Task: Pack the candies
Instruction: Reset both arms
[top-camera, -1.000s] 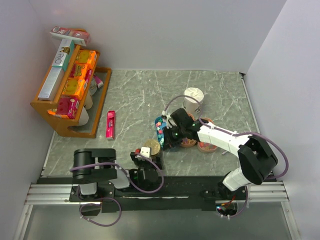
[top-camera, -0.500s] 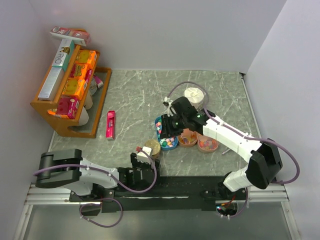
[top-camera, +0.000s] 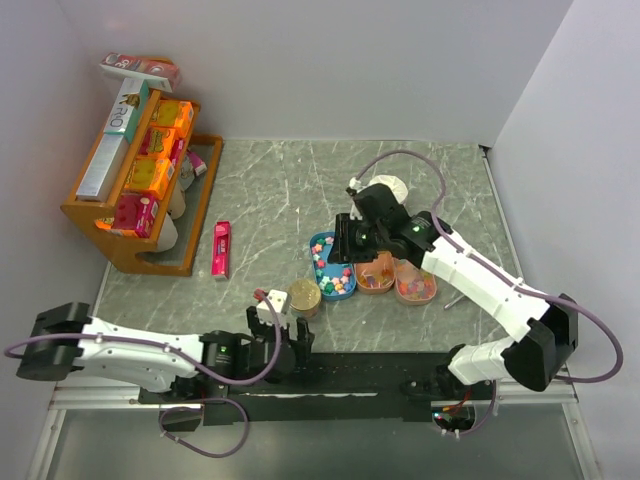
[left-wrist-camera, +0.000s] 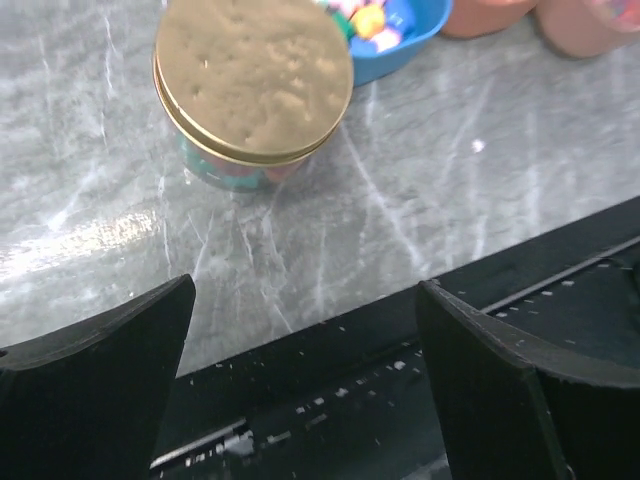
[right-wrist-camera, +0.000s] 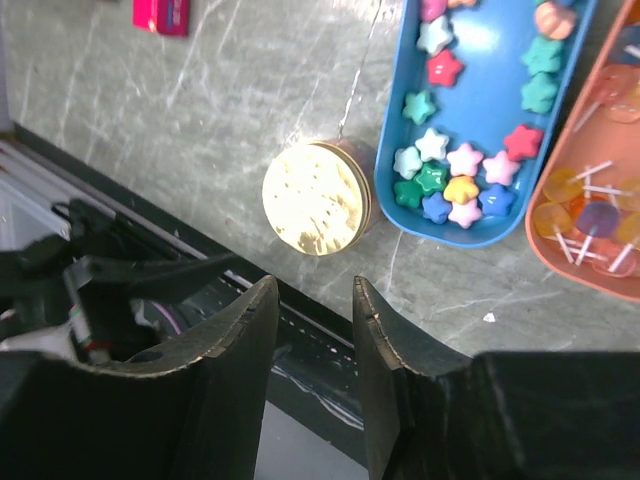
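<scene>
The candies (right-wrist-camera: 450, 170) are small star sweets in mixed colours lying in a blue tray (right-wrist-camera: 560, 125), which also shows in the top view (top-camera: 318, 243). A round tin with a gold lid (top-camera: 305, 296) stands just near-left of the tray, with coloured sweets visible through its wall in the left wrist view (left-wrist-camera: 253, 85). My right gripper (top-camera: 340, 250) hovers above the tray's far end, its jaws a little apart and empty (right-wrist-camera: 312, 290). My left gripper (top-camera: 283, 338) is wide open and empty (left-wrist-camera: 305, 290), over the table's near edge just short of the tin.
Two orange trays (top-camera: 375, 285) (top-camera: 415, 293) with lollipop-like sweets sit right of the blue tray. A white cup (top-camera: 390, 188) stands behind the right arm. A flat pink packet (top-camera: 221, 248) lies to the left. A wooden rack (top-camera: 130, 255) with orange boxes stands far left.
My right gripper rose and moved slightly toward the far side, uncovering more of the blue tray. My left arm swung its elbow out left and its gripper backed away from the tin toward the near edge.
</scene>
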